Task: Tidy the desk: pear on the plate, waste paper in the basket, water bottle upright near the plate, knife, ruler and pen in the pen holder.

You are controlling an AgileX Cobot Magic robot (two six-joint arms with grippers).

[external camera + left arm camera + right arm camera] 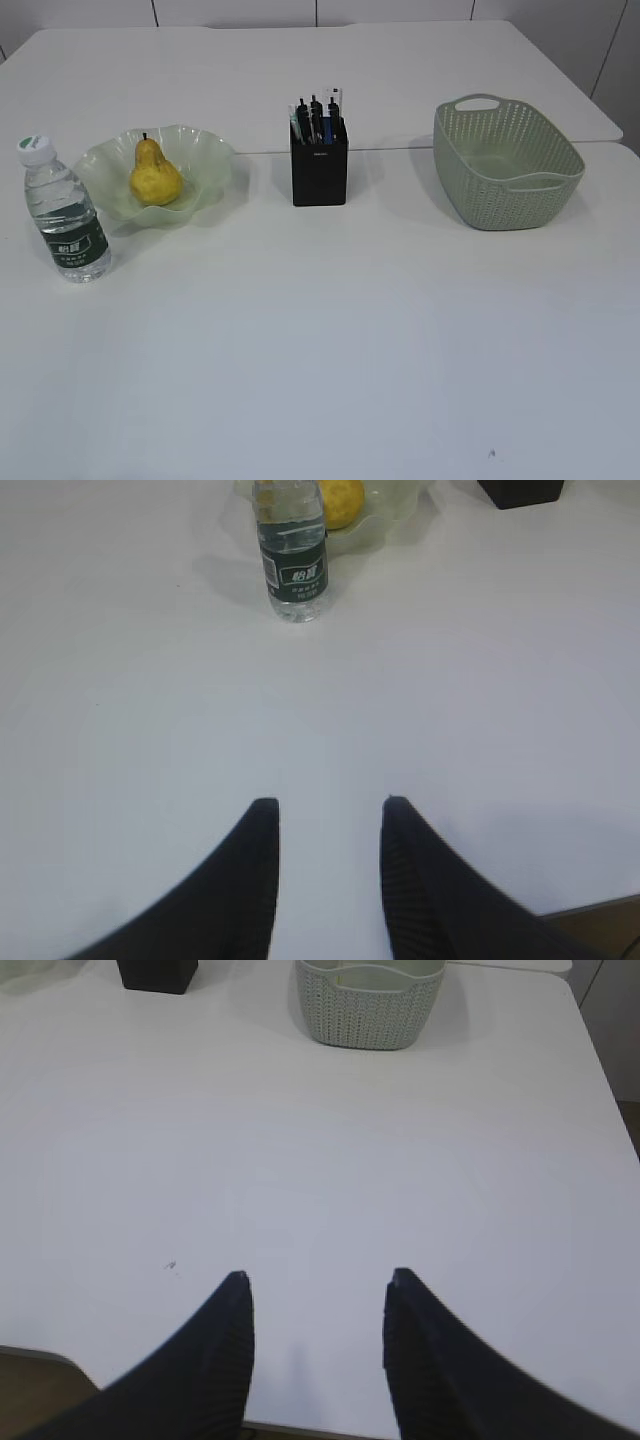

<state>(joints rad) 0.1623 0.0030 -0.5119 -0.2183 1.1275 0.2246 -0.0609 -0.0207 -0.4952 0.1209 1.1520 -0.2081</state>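
The yellow pear (155,177) lies on the pale green plate (205,160). The water bottle (64,212) stands upright just left of the plate; it also shows in the left wrist view (291,555) with the pear (340,500) behind it. The black pen holder (320,175) holds several pens and slim tools; I cannot tell the knife and ruler apart. The sage-green basket (508,165) stands at the right, also in the right wrist view (368,1005). No waste paper shows. My left gripper (325,805) and right gripper (318,1278) are open and empty over the near desk, out of the exterior view.
The white desk (320,340) has a seam behind the objects and a small dark speck (491,453) near the front. The desk's front edge shows under both grippers (300,1430). The pen holder's corner shows at the top of the right wrist view (157,974).
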